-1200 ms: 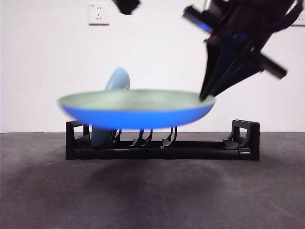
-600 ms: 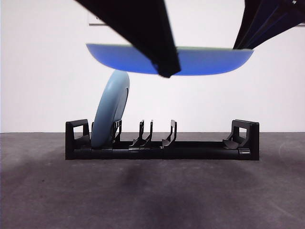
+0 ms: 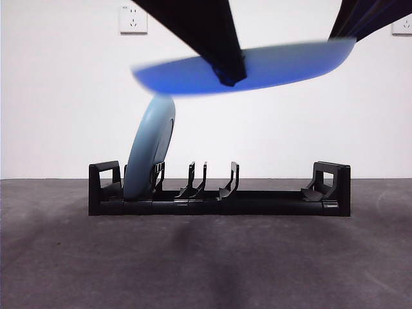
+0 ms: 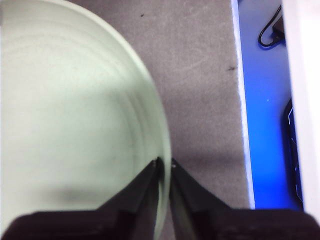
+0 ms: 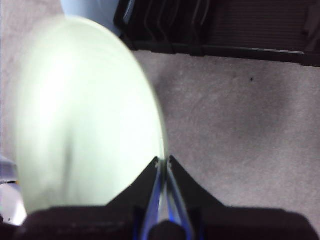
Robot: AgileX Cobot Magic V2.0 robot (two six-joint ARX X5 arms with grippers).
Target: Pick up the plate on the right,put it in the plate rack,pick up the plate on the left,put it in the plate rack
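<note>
A blue plate [image 3: 257, 67] with a pale green inner face is held in the air by both grippers, well above the plate rack [image 3: 219, 193] and tilted so that its edge at one gripper is higher than the other. In the left wrist view the left gripper [image 4: 164, 162] has its two black jaws pinched on the plate's rim, one jaw over the pale inner face and one outside it. In the right wrist view the right gripper [image 5: 163, 160] likewise clamps the rim between nearly closed jaws, with the blue underside edge showing between them. In the front view one dark gripper meets the plate near the middle of its visible edge and the other at its raised end; that view does not show which is which. Below the grippers, the long black plate rack rests on the dark grey surface [image 3: 206, 257]. A light blue plate [image 3: 151, 145] stands nearly upright, leaning slightly, in a slot beside one end post of the rack. A wall socket [image 3: 133, 18] is on the white wall behind.
</note>
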